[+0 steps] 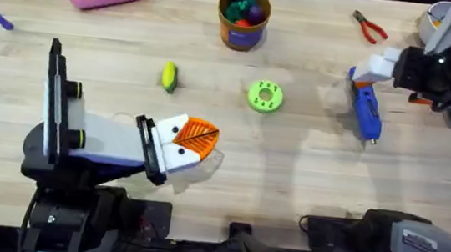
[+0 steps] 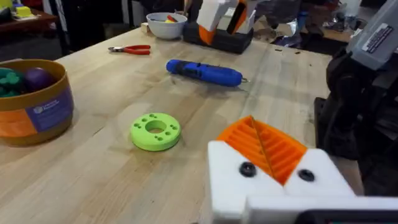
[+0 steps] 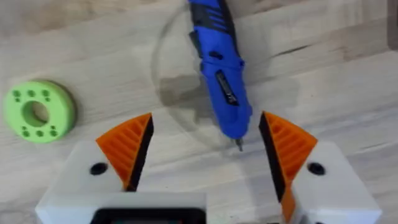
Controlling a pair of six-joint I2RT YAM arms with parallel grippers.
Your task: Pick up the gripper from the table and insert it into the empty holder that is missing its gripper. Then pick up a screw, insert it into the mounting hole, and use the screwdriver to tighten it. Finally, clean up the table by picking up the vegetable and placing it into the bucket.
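From above, the right gripper [image 1: 364, 73] hovers at the right side of the worktop, directly over the butt end of the screwdriver [image 1: 366, 110], which lies flat with its length running toward the front edge. The left gripper [image 1: 194, 142] is held well above the table near the middle, its orange pads pressed together with nothing between them. The vegetable [image 1: 168, 76] lies alone left of centre, with a green disc [image 1: 265, 97] just right of centre. The bucket [image 1: 243, 18] stands near the back edge and already holds toy items. Red pliers [image 1: 370, 27] lie toward the back right corner.

The left wrist camera shows the closed orange pads [image 2: 264, 146] well above the wood, the screwdriver [image 2: 204, 71] lying across the middle, and at the far edge the white and orange right gripper in front of a black object.

The right wrist camera shows the right gripper [image 3: 205, 152] spread wide, the screwdriver's [image 3: 221, 68] metal tip poking between the pads [image 3: 127, 146].

My worry is that the tool is round and smooth: closing near the thin tip could make it roll or swing nose-down.

I cannot make out any screw, the loose orange piece, or which mount is empty; the right gripper is cut off at the frame's edge.
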